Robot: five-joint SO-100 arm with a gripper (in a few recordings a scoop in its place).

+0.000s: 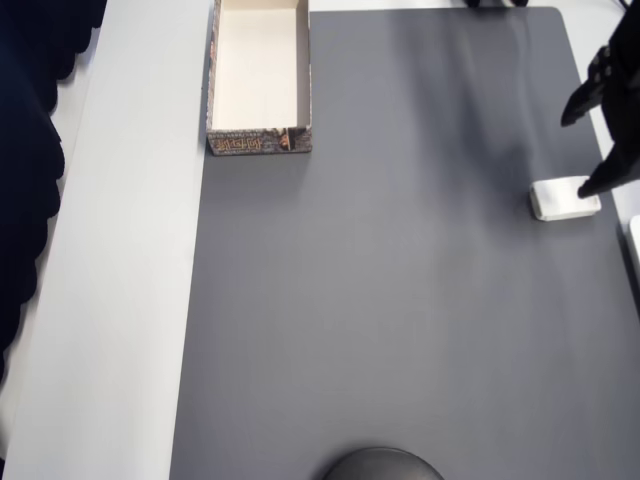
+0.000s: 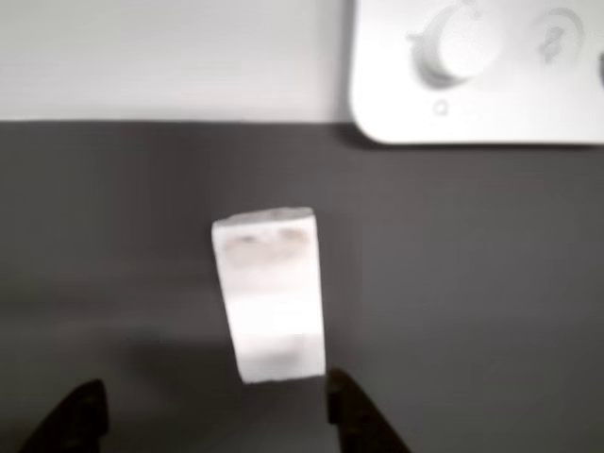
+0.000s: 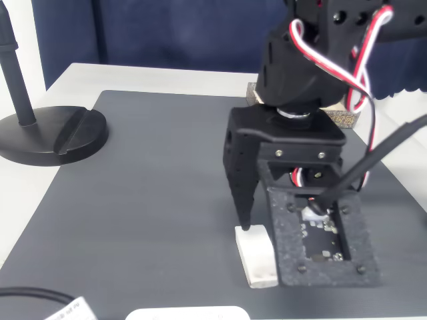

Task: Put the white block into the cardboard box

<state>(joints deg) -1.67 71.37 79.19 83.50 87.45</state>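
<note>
The step in hand looks like the reach for the grasp: the gripper (image 2: 212,415) is low over the white block (image 2: 271,297), its fingers (image 3: 244,193) spread wide and holding nothing. In the wrist view the block lies flat on the dark grey mat (image 2: 472,283), its near end between the two fingertips but nearer the right one, which is just beside the block's corner. In the fixed view one dark finger tip comes down at the block's (image 3: 257,257) far end, touching it or close above; I cannot tell which.

The cardboard box (image 1: 259,80) sits well apart from the block (image 1: 565,198), at the opposite top corner of the mat in the overhead view, open and with nothing in it.

The next move calls for centring the fingers on the block, dropping a little further, and closing across its narrow width before lifting and carrying it to the box.

The box's short outer wall carries a mottled print with orange marks, too blurred to read. The white device (image 2: 481,66) beyond the block has a knob and faint symbols, not legible.
</note>
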